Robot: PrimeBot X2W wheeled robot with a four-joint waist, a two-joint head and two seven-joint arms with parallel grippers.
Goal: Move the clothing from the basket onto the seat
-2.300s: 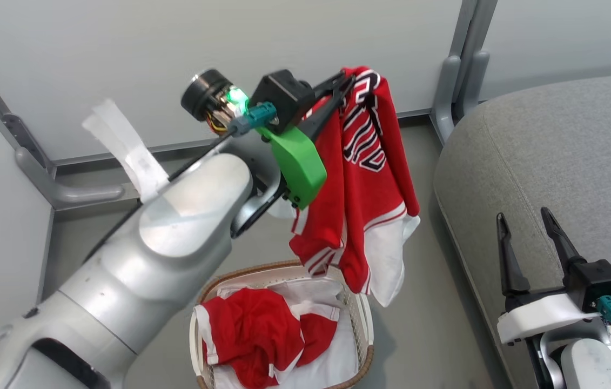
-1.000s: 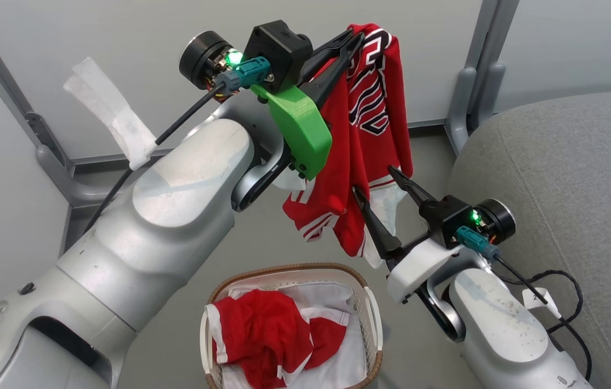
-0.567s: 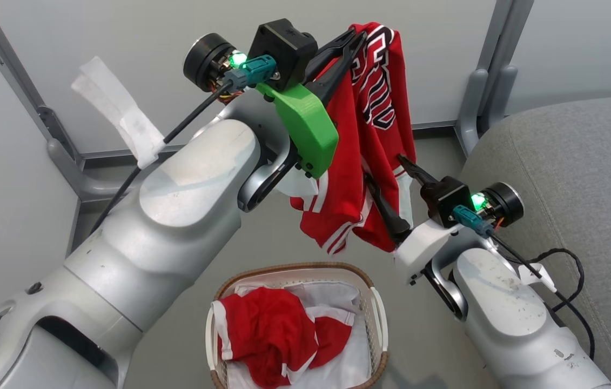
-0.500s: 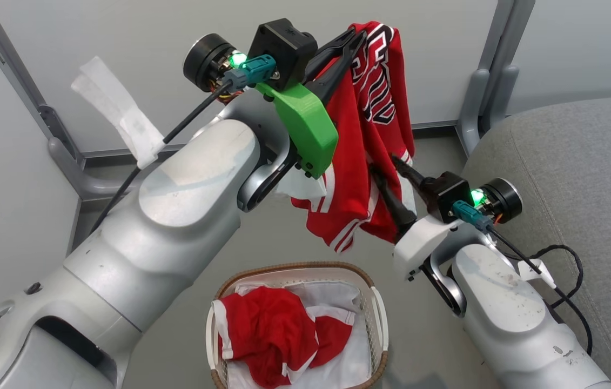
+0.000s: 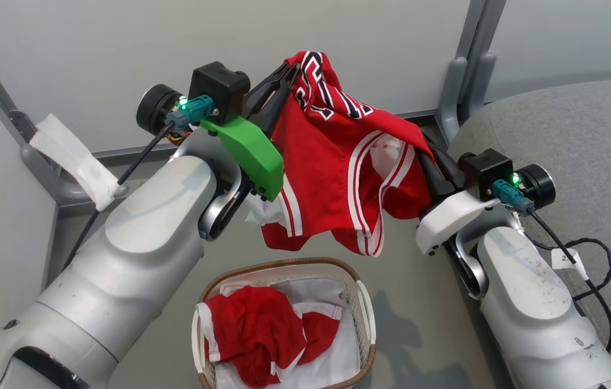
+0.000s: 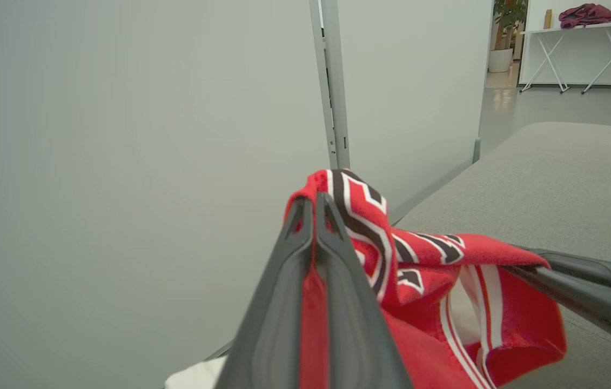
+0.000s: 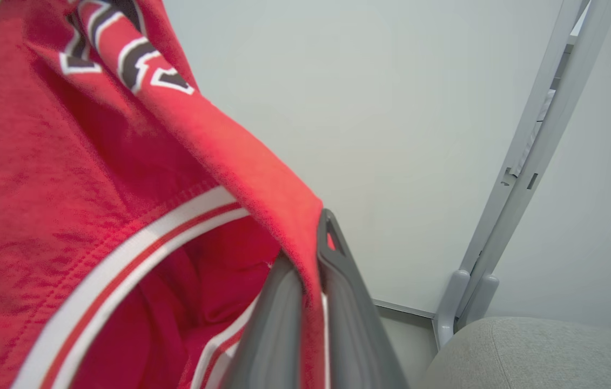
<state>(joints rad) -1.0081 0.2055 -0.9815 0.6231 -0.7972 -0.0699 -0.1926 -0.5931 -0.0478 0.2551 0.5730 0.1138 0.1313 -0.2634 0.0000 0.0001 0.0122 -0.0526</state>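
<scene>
While left gripper (image 5: 282,81) is clamping lettered edge of jersey (image 5: 332,167) and right gripper (image 5: 427,156) is clamping striped hem, garment is hanging above basket (image 5: 283,265). Recommend swinging both ends level toward seat (image 5: 581,124), keeping slack clear of rim. Second jersey (image 5: 251,329) lying in basket.

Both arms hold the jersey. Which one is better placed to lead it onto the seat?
Right. The right arm, jaws shut on the jersey's edge, sits right beside the seat. The left arm grips the other end, on the side away from the seat.
</scene>
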